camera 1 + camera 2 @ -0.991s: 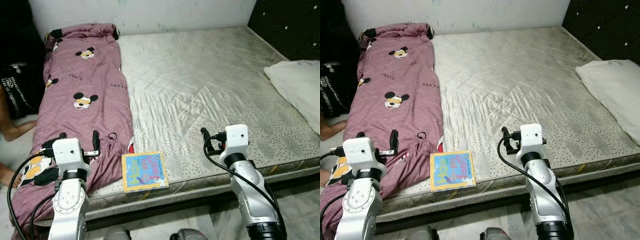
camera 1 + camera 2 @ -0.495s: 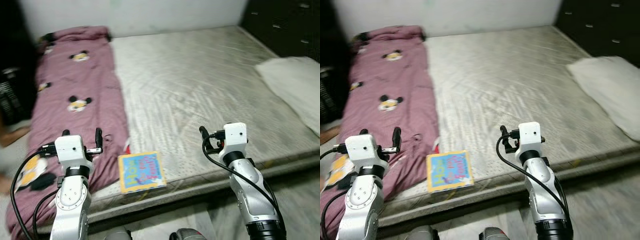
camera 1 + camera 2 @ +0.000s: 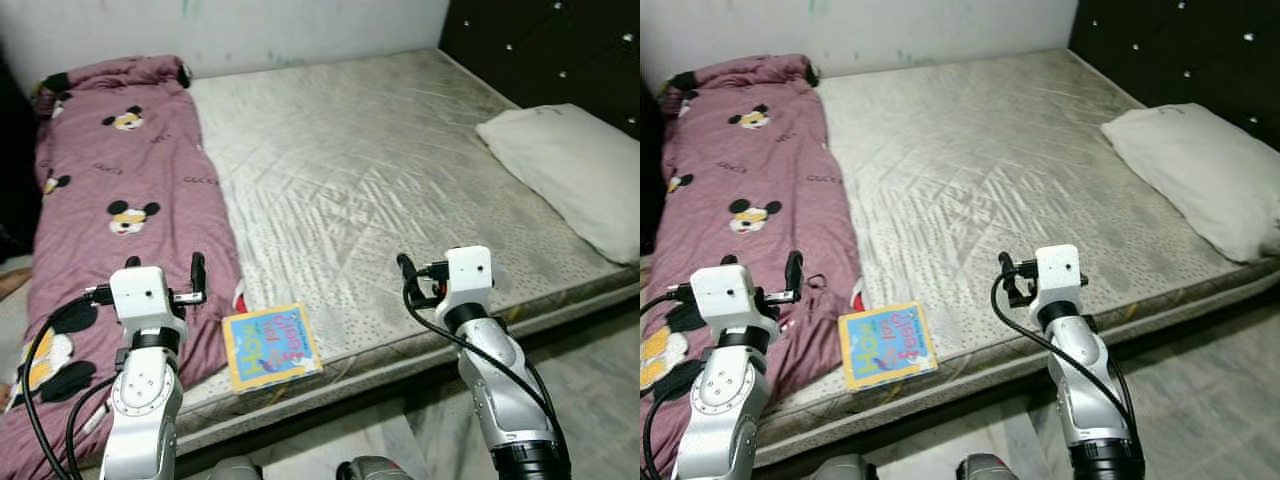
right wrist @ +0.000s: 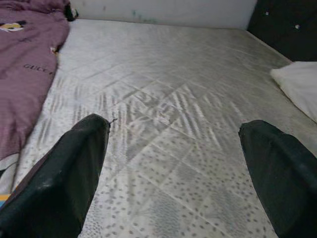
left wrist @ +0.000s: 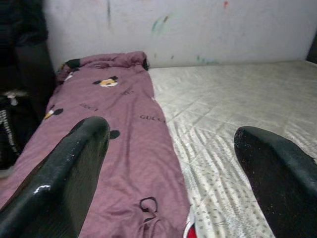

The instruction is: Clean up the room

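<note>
A colourful children's book (image 3: 270,345) lies flat at the near edge of the grey mattress (image 3: 380,170). A maroon blanket with cartoon mice (image 3: 110,190) stretches along the bed's left side, and its red hem shows in the left wrist view (image 5: 124,148). A white pillow (image 3: 560,170) rests at the right side. My left gripper (image 3: 163,268) hovers open over the blanket's near end, just left of the book, with nothing between its fingers (image 5: 74,168). My right gripper (image 3: 450,275) hangs open above the mattress's front edge, right of the book, holding nothing (image 4: 174,124).
A dark padded headboard (image 3: 540,50) runs along the right. A stained white wall (image 3: 250,30) backs the bed. Pale tiled floor (image 3: 590,350) lies in front of the bed at the lower right.
The whole picture has shifted: the camera turned to the right, bringing more pillow and headboard into view and losing the person's leg at the left. Both arms keep the same pose.
</note>
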### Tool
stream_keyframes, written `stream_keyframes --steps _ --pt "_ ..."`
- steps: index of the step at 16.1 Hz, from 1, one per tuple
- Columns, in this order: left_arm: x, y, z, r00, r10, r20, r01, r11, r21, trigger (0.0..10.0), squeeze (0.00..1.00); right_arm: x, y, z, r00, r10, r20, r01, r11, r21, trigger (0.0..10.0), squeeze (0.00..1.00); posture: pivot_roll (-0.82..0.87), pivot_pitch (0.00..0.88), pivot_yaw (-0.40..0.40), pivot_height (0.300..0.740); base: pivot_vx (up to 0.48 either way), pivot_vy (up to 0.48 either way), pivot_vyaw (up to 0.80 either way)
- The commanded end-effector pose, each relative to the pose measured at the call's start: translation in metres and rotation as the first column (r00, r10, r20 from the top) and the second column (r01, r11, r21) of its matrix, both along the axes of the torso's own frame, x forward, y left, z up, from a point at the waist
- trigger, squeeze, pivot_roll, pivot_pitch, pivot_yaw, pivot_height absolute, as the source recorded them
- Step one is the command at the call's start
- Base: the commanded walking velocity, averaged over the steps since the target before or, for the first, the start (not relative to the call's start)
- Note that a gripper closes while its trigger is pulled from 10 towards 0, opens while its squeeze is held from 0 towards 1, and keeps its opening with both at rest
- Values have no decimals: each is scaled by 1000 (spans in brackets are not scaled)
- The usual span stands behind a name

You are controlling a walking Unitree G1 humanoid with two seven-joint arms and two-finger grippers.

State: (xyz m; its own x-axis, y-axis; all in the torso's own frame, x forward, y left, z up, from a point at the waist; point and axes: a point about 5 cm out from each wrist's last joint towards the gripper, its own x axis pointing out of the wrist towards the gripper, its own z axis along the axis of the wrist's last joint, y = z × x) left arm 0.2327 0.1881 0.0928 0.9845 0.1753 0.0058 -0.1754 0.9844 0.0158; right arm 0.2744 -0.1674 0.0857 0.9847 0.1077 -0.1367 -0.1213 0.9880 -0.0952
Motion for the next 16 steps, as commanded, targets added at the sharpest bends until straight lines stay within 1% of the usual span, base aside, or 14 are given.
stream_keyframes --steps 1,3,4,5,7,8,9,11,16 --pt "-1 4 -2 999 25 -22 -25 1000 -13 10000 0 4 2 3 1000 18 11 -18 1000 -3 10000 0 -27 0 19 740 0 0 0" --pt "0 7 -3 999 38 -26 -39 999 -24 10000 0 6 3 2 999 37 -1 -37 999 -4 10000 0 -26 0 20 740 0 0 0" --pt "1 7 -2 999 38 -23 -39 999 -34 10000 0 6 5 1 998 68 -13 -68 998 0 10000 0 -26 0 19 721 0 0 0" --pt "2 6 -2 999 37 -24 -38 999 -33 10000 0 5 6 0 997 74 -11 -74 997 -2 10000 0 -26 0 19 716 0 0 0" --pt "2 5 -2 999 34 -25 -35 999 -35 10000 0 6 7 0 997 81 -10 -81 997 -11 10000 0 -26 0 18 716 0 0 0" --pt "2 5 -2 999 33 -25 -34 999 -35 10000 0 6 7 0 997 82 -10 -82 996 -14 10000 0 -26 0 18 716 0 0 419" --pt "2 5 -2 999 33 -26 -34 999 -37 10000 0 6 7 0 997 82 -12 -83 996 -34 10000 0 -26 0 19 716 0 0 800" --pt "2 5 -2 999 31 -29 -32 999 -41 10000 0 7 7 -1 997 77 -10 -78 997 -27 10000 0 -26 0 19 716 0 0 663" --pt "4 4 -2 999 28 -30 -29 999 -46 10000 0 8 5 -1 998 65 -8 -65 998 -13 10000 0 -26 0 17 716 0 0 0"
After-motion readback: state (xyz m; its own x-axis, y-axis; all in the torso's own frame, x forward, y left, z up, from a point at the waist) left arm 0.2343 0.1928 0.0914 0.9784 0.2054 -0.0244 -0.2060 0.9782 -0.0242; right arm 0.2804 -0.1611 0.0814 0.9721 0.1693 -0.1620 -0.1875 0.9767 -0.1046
